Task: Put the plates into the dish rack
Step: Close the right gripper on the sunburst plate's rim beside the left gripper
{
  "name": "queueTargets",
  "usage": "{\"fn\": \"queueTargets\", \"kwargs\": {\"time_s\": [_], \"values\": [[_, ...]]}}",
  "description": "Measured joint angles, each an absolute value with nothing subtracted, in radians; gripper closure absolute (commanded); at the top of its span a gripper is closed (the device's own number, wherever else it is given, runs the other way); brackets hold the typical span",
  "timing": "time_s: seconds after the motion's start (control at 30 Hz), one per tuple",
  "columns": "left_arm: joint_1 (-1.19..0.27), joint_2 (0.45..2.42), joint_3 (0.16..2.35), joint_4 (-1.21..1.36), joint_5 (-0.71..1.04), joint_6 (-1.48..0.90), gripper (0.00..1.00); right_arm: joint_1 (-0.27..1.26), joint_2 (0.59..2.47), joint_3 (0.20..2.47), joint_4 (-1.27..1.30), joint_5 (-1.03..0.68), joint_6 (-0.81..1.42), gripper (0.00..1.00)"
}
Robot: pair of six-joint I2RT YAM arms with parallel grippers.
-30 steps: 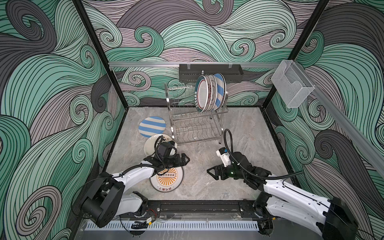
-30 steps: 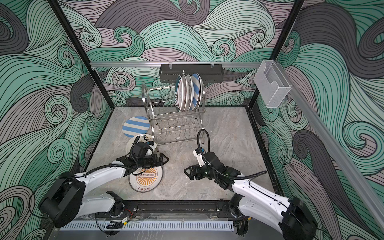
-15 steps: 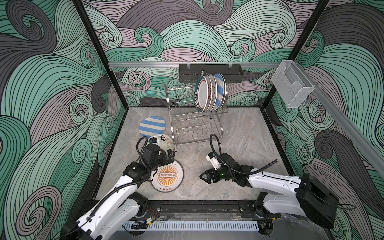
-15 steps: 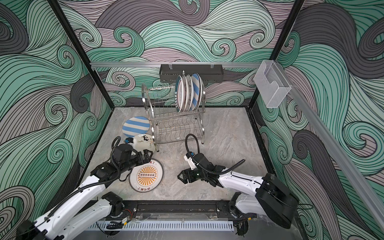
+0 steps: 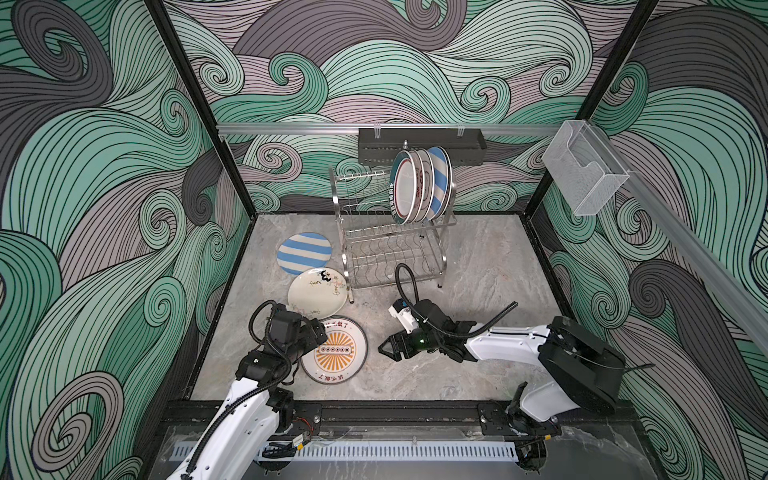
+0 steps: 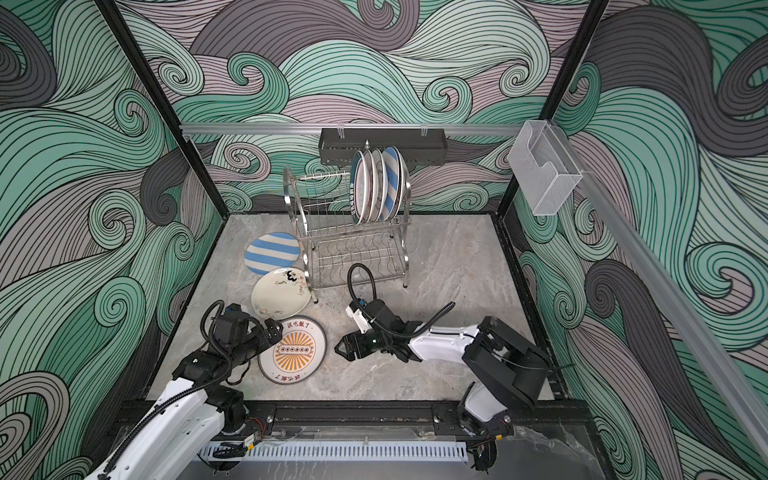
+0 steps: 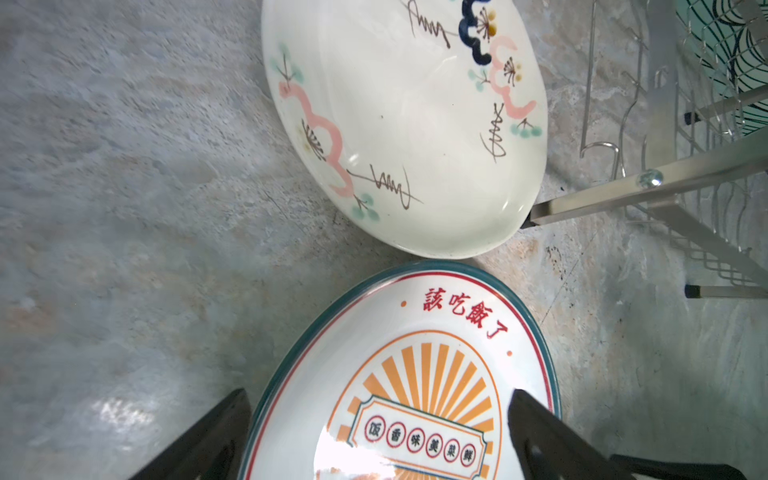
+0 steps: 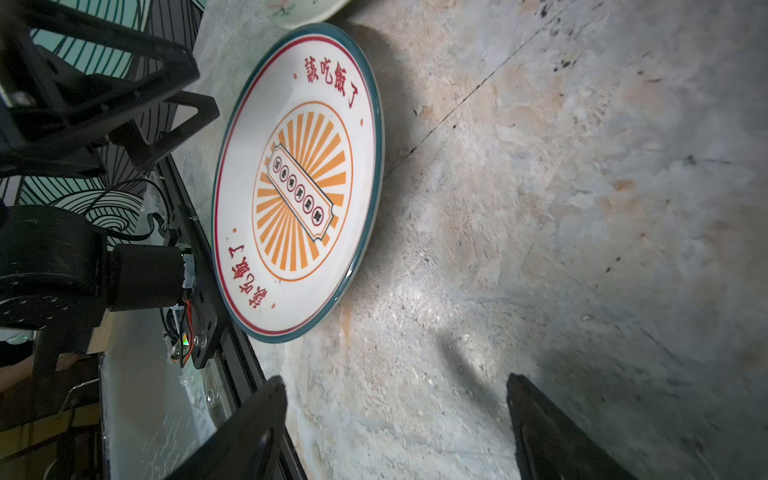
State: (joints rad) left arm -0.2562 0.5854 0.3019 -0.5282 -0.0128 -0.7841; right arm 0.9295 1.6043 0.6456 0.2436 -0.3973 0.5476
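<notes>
Marble table, rack at centre, left gripper apart astride sunburst plate rim, right gripper apart beside it

Both end effectors low, jaws apart

Three walls printed with wave swirls in teal, grey and mauve, joined at black corner posts. Grey marbled stone surface, edged in front by a white slotted strip. Fittings: silver rail across the back wall, carrying a black perforated tray; white mesh basket on the right wall.
</notes>
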Motion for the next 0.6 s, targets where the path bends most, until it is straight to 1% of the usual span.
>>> {"fn": "queueTargets", "kwargs": {"time_s": [0.1, 0.3, 0.47, 0.6], "values": [[-0.256, 0.585, 0.281, -0.509, 0.015, -0.795, 0.01, 0.936, 1.680, 0.692, 0.271, -0.422, 0.551, 0.18], [-0.255, 0.550, 0.235, -0.476, 0.083, -0.810, 0.01, 0.950, 1.757, 0.746, 0.330, -0.458, 0.558, 0.19], [-0.255, 0.489, 0.208, -0.475, 0.117, -0.823, 0.01, 0.955, 1.790, 0.749, 0.393, -0.482, 0.580, 0.22], [-0.255, 0.444, 0.199, -0.464, 0.138, -0.823, 0.01, 0.956, 1.825, 0.749, 0.463, -0.503, 0.612, 0.27]]}}
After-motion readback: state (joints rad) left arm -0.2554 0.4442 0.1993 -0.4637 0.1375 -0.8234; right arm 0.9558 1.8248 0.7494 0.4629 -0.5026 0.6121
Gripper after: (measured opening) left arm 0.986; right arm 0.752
